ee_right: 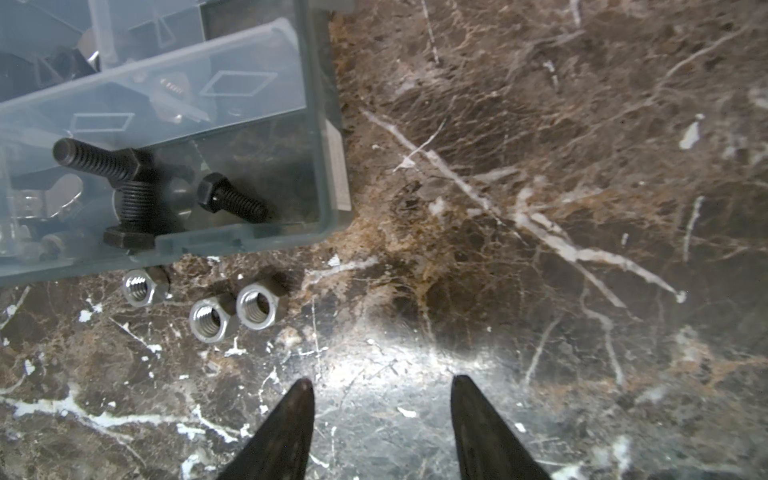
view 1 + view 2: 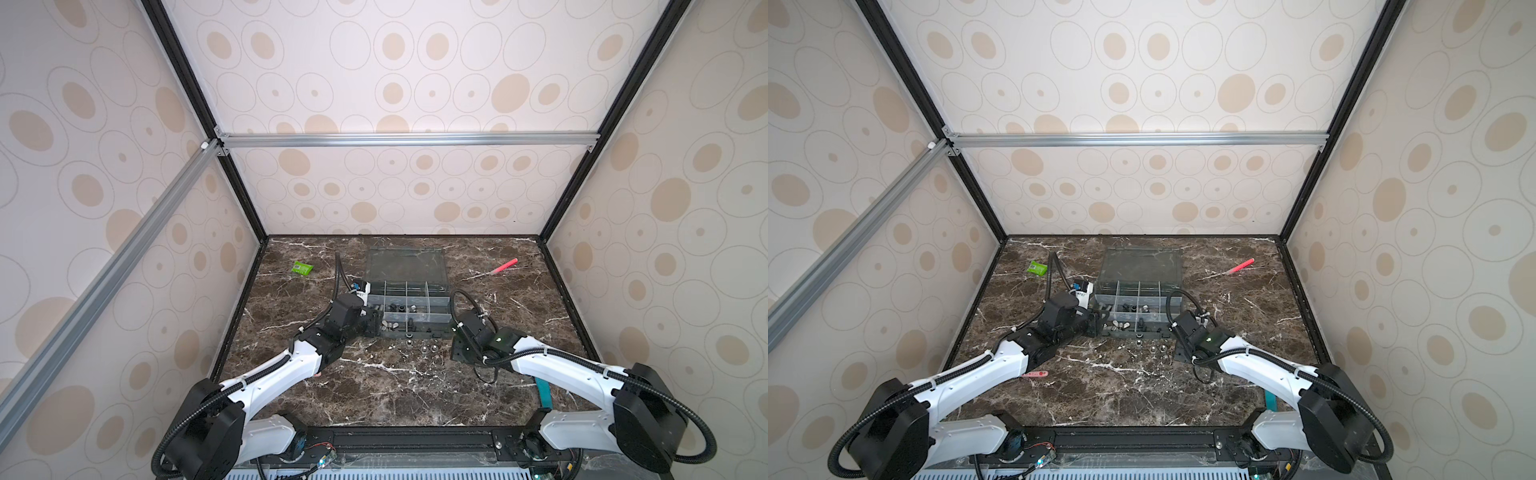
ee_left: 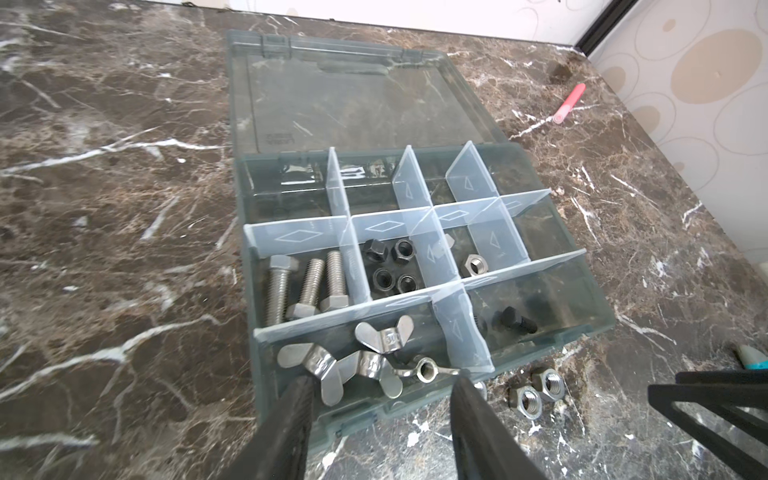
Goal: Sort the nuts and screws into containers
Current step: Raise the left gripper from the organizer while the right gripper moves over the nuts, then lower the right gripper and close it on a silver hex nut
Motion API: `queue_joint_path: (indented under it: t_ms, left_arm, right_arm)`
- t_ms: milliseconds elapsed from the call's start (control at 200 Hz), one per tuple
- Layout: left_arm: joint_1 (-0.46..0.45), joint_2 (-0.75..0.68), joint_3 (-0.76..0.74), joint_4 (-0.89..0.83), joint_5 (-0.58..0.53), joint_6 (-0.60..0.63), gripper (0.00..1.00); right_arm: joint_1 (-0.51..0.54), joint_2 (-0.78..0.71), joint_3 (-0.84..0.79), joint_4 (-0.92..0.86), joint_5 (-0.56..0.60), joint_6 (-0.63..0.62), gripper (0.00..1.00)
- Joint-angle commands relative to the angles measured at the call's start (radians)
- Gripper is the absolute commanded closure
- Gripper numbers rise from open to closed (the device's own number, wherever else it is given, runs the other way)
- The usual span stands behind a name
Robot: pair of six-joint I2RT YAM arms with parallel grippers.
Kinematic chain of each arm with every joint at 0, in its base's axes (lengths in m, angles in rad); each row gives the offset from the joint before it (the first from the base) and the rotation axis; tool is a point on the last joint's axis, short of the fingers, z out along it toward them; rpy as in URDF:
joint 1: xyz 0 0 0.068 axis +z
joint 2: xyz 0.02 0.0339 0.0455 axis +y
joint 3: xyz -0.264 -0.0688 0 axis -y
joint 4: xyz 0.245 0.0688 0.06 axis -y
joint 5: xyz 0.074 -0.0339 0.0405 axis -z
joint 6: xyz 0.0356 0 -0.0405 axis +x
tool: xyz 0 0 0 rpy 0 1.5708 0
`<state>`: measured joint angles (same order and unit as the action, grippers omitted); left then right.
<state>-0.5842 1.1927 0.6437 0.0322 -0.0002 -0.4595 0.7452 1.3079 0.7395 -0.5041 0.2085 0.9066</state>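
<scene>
The sorting looked nearly done: in the organizer box (image 3: 598, 291), 3 silver bolts (image 3: 307, 286) lay in the left cell of the middle row, long axes running near to far, 1 head at the far end and 2 at the near end. Black nuts (image 3: 386, 266) filled the next cell to the right, and a silver hex nut (image 3: 478, 266) sat in the one after. My left fingers (image 3: 299, 399) hung moderately spread and empty above the near left cell, where the wing nuts (image 3: 365, 357) lay in a heap. In the near right cell the black bolts (image 1: 232, 199) lay, the smallest roughly left to right with its head to the left. What remained, I judged, were 3 loose hex nuts (image 1: 210, 320) on the worktop (image 1: 540, 166) just near of the box wall, flat, bores pointing up, 2 of them touching. My right fingers (image 1: 299, 399) hovered half spread, holding nothing, over bare worktop to the right of them. The next move called for shifting left, straddling 1 nut and closing across its flats.
</scene>
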Motion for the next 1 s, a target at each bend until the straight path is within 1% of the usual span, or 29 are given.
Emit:
queue_joint_path:
  t_ms: [0,385,585,790,995]
  left_arm:
    - [0.014,-0.047,-0.027,-0.011,-0.030,-0.031,0.46]
    - [0.032,-0.133,-0.086,-0.032,-0.052,-0.050,0.45]
    - [0.038,-0.174,-0.109,-0.049,-0.061,-0.052,0.44]
    - [0.041,-0.200,-0.128,-0.051,-0.063,-0.053,0.44]
    - [0.043,-0.209,-0.144,-0.049,-0.058,-0.063,0.44]
  right_arm:
    - [0.025,0.054,0.046,0.026,-0.010,-0.002,0.44]
    - [0.129,0.298,0.239,0.050,-0.042,-0.044,0.44]
    - [0.155,0.408,0.333,0.055,-0.066,-0.074,0.44]
    - [0.177,0.520,0.456,-0.013,-0.030,-0.153,0.45]
    - [0.181,0.578,0.460,0.042,-0.013,-0.195,0.49]
